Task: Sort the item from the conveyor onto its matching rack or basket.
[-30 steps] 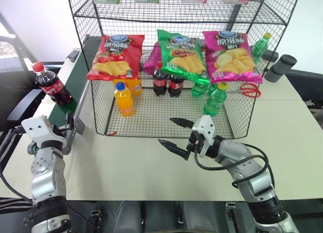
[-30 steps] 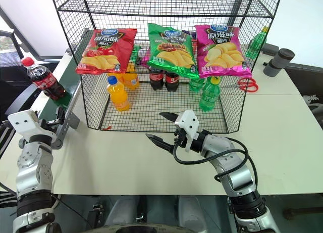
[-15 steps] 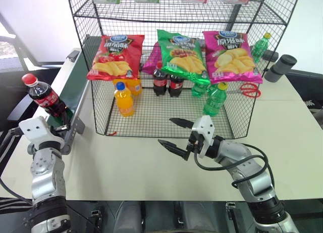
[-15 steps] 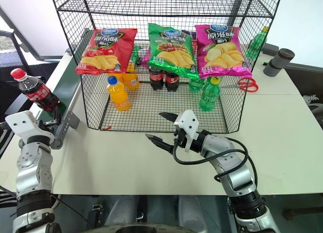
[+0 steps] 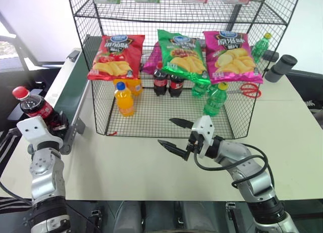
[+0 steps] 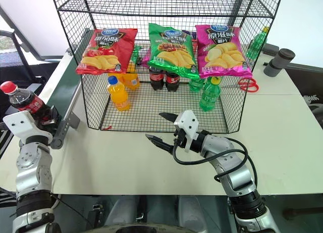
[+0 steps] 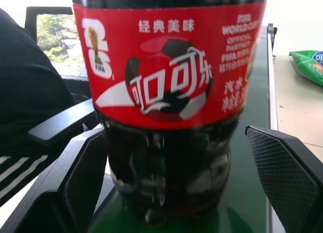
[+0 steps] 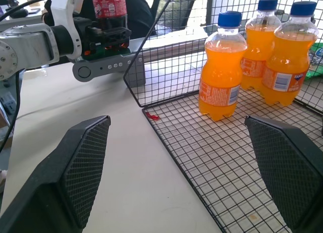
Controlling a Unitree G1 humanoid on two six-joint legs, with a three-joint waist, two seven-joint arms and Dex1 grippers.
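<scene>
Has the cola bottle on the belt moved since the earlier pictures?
Yes. The cola bottle has travelled along the belt, away from the wire rack toward the left claw.

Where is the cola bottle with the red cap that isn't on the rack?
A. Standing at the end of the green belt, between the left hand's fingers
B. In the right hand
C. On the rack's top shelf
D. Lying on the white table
A: the cola bottle stands upright on the belt, with the left hand having a finger on each side of it.
</scene>
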